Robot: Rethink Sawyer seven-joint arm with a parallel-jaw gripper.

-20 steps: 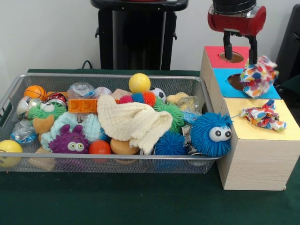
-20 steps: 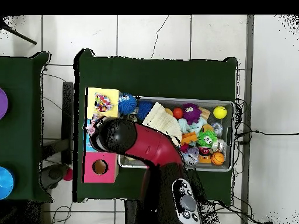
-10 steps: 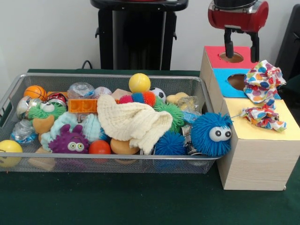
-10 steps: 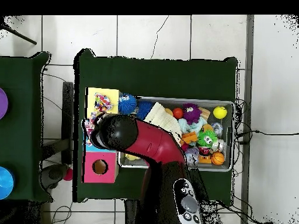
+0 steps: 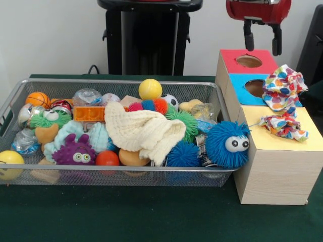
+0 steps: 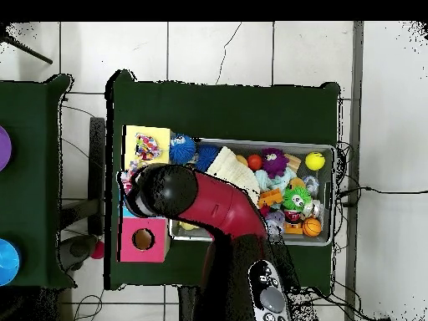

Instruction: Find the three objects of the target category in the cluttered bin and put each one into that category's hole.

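My gripper (image 5: 262, 43) hangs open and empty above the box, over the blue panel. One polka-dot cloth (image 5: 282, 89) lies crumpled on the right edge of the blue panel, beside its hole (image 5: 256, 87) and not in it. A second polka-dot cloth (image 5: 283, 126) rests on the yellow panel (image 5: 282, 143). A cream knitted cloth (image 5: 144, 130) is draped over toys in the wire bin (image 5: 116, 83). From overhead, the arm's head (image 6: 165, 191) hides the gripper and the blue panel; the cloth on the yellow panel (image 6: 148, 148) shows.
The bin holds several balls and fuzzy toys: a blue googly-eyed puff (image 5: 227, 143) against the box, a purple monster (image 5: 74, 150), a yellow ball (image 5: 150, 88), a small basketball (image 5: 38, 99). The pink-topped hole (image 6: 143, 239) shows overhead.
The gripper has let go of the polka-dot cloth, which dropped onto the blue panel's right edge, and has risen away from the box.
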